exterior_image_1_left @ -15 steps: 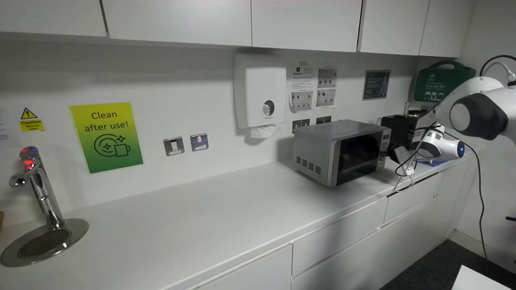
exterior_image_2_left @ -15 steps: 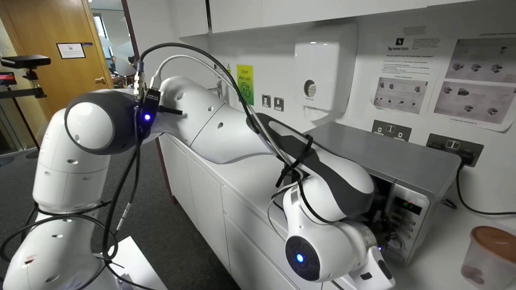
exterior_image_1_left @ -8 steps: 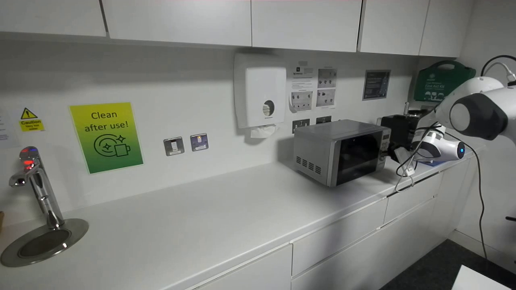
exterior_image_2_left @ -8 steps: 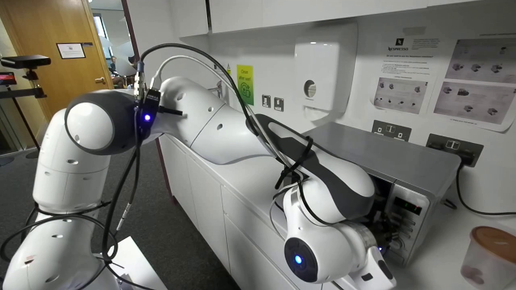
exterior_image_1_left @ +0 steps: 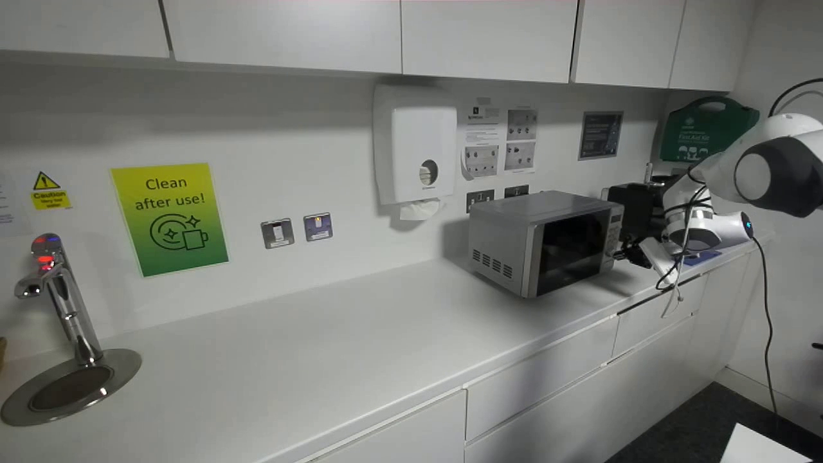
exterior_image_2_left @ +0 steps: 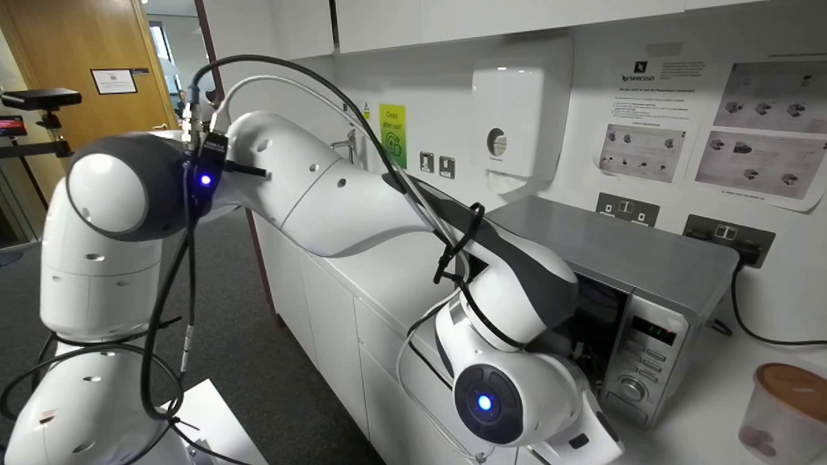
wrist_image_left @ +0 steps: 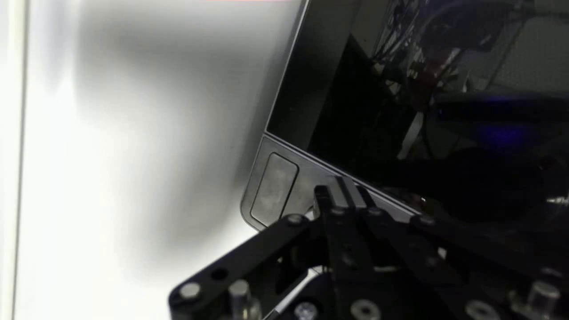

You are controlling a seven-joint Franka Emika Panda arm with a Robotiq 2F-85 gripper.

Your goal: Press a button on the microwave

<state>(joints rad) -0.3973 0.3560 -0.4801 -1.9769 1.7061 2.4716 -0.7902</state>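
Observation:
The silver-grey microwave with its dark glass door stands on the counter; it also shows in an exterior view. Its control strip has a lit display, several small buttons and a round knob. In the wrist view a large rectangular button sits at the strip's lower end. My gripper is shut and empty, its two pads side by side in front of the strip, beside the large button and near the door seam. In an exterior view the gripper is just off the strip. I cannot tell whether the tips touch it.
A black appliance stands past the microwave. A tub with an orange lid is beside the microwave. A white dispenser hangs on the wall above. Cables hang from the arm, and a power cord runs behind the microwave.
The arm has pulled back from the microwave's control strip, toward the door side and the counter's front. The knob and small buttons, partly covered before, now show in an exterior view.

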